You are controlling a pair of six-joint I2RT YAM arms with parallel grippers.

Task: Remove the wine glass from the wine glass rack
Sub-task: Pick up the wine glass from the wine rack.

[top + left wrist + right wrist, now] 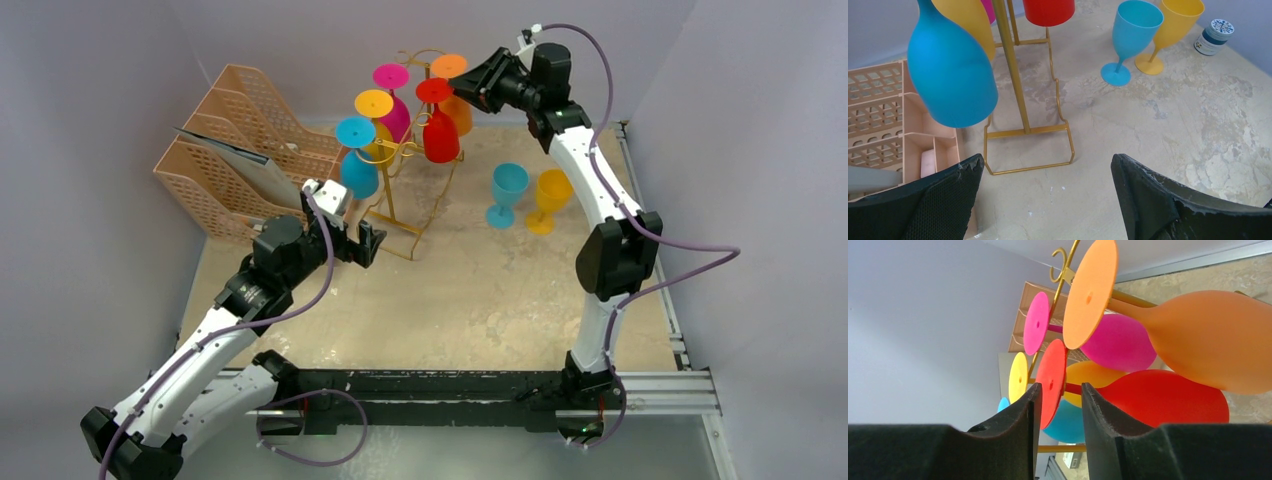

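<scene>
The gold wire wine glass rack (392,190) stands at the back middle of the table, with several coloured wine glasses hanging upside down from it. My right gripper (472,92) is up at the rack's top, beside the red wine glass (440,135). In the right wrist view its jaws (1058,395) straddle the red glass's foot disc (1050,380). The disc lies against the left finger and a gap shows before the right finger. My left gripper (366,242) hovers well above the rack's base, wide open and holding nothing (1048,167), with the blue glass (950,70) hanging just ahead.
A teal glass (506,192) and a yellow glass (549,198) stand upright on the table right of the rack. A peach lattice file organizer (240,150) sits to the rack's left. A small jar (1214,36) stands beyond the two upright glasses.
</scene>
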